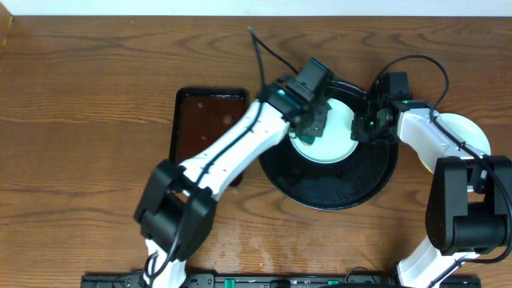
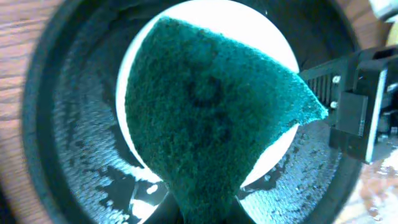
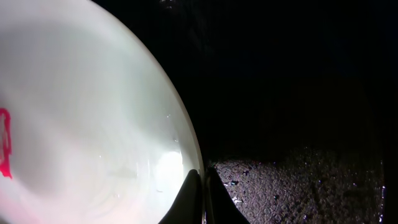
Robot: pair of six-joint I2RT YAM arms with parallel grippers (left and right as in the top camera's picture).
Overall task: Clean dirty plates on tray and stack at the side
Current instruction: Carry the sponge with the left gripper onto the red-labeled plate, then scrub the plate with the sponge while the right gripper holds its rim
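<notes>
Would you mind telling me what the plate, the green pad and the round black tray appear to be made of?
The plate looks like glazed ceramic or melamine: pale, glossy, with soft highlights. The green pad looks like coarse fibrous scouring material, matte and fuzzy. The round black tray seems plastic or coated metal, dark and beaded with water droplets.
</notes>
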